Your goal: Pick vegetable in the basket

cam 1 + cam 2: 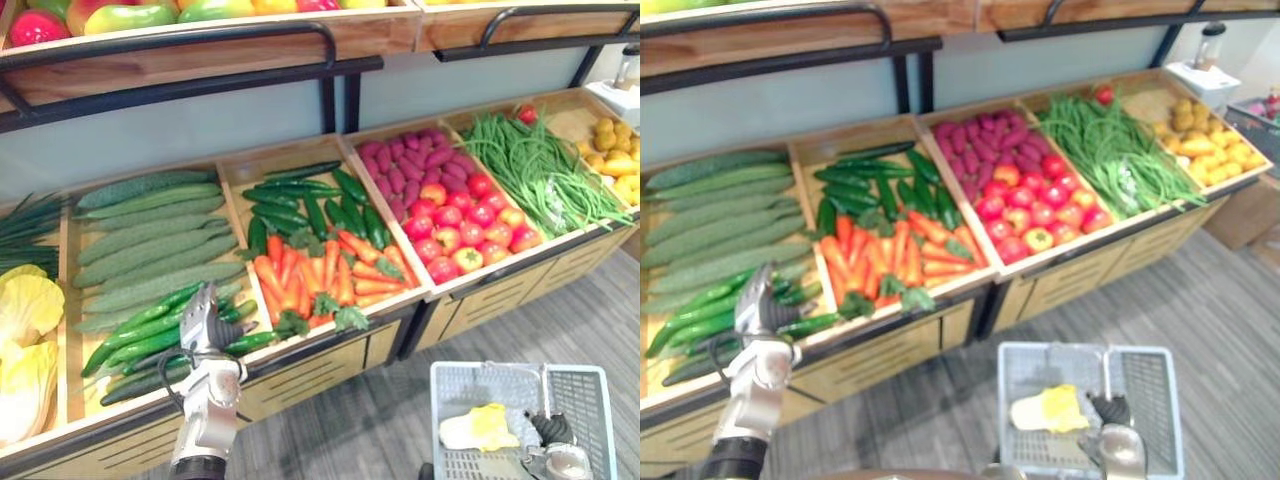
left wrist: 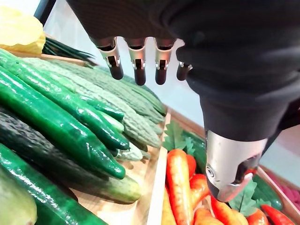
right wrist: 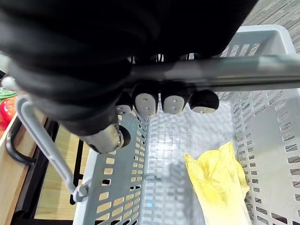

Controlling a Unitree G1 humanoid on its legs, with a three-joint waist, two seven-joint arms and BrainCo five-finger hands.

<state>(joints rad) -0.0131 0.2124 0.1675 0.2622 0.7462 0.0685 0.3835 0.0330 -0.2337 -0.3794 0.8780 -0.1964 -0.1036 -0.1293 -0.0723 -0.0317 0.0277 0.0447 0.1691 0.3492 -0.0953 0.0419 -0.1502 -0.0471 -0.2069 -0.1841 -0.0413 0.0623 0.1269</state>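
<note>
Cucumbers, too many to be counted, are heaped just beneath the left hand. Its fingers are held straight, and nothing is grasped. That closeness is made plain in the left wrist view, while the head views place the hand over the crate's front edge, beside the carrots. One grey basket is seen before the shelf, and one yellow leafy vegetable lies inside it. The right hand is curled round the basket's handle. This grip is seen closely in the right wrist view.
</note>
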